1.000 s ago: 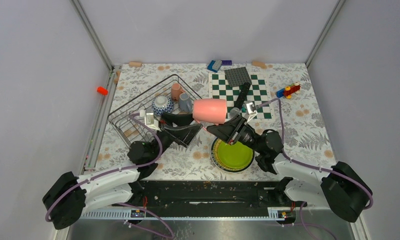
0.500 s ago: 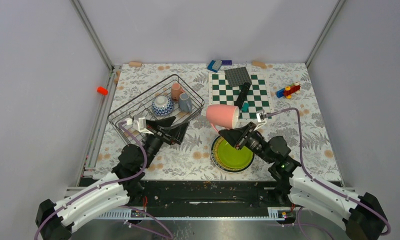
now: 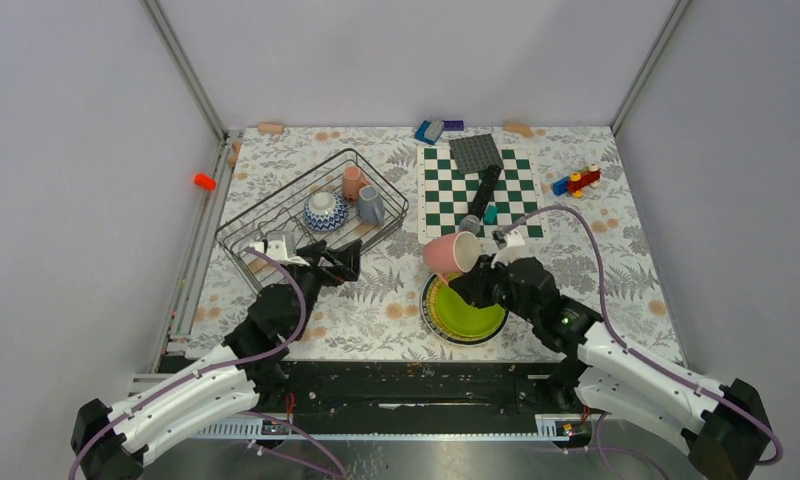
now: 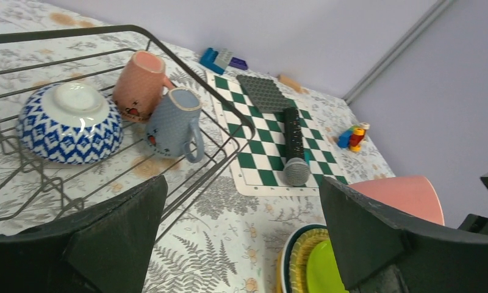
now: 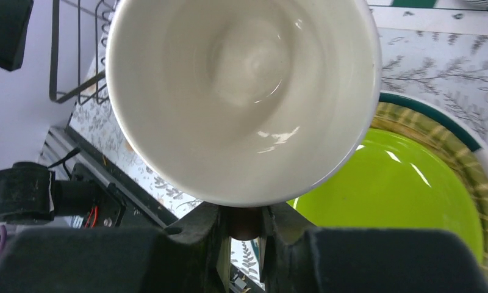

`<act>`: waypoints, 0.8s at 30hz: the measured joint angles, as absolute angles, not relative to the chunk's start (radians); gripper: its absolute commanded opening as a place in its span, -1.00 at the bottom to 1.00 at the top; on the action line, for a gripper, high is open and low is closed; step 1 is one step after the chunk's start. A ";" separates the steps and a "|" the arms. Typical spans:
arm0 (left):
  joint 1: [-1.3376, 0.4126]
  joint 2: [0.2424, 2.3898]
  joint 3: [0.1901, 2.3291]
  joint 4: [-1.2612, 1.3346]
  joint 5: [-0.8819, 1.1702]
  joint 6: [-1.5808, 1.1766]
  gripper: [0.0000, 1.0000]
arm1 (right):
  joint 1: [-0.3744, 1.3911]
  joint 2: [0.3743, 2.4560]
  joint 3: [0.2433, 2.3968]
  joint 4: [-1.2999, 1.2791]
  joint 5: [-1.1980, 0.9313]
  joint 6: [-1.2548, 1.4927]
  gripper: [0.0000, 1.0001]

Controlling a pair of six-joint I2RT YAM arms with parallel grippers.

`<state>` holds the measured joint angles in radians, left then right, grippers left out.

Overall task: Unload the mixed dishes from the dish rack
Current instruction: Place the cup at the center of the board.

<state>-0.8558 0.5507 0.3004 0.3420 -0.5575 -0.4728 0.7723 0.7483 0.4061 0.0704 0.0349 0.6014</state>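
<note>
The dark wire dish rack [image 3: 276,215] holds a blue patterned bowl [image 3: 324,210], a small pink mug [image 3: 353,182] and a grey mug [image 3: 371,205]; all three also show in the left wrist view, the bowl [image 4: 71,122], the pink mug [image 4: 141,85] and the grey mug [image 4: 174,125]. My right gripper [image 3: 473,284] is shut on the handle of a larger pink mug [image 3: 452,253], white inside [image 5: 241,91], tilted just above the stacked plates, lime-green one [image 3: 468,310] on top. My left gripper [image 3: 342,262] is open and empty by the rack's near corner.
A green-white chessboard [image 3: 516,185] lies behind the plates with a black microphone-like cylinder [image 3: 484,193] and a grey studded plate [image 3: 475,152] on it. Toy blocks [image 3: 576,181] lie at the right, blue blocks [image 3: 431,130] at the back, an orange piece [image 3: 205,181] at the left wall.
My right gripper has carried the large pink mug down and nearer, turning it upright over the plates. My left gripper has drawn back left toward the rack's corner.
</note>
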 measured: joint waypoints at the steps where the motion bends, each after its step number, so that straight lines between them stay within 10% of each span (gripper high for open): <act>1: -0.856 0.551 0.300 0.334 -0.568 -0.469 0.97 | 0.772 0.780 0.430 0.059 0.014 0.592 -1.00; 24: -0.856 0.545 0.336 0.131 -0.711 -0.481 0.97 | 0.816 1.357 0.868 -0.175 -0.034 0.423 -1.00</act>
<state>-0.8558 0.5453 0.3363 0.1314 -0.7109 -0.4812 0.8158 1.3567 0.8684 -0.1749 -0.0338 0.4229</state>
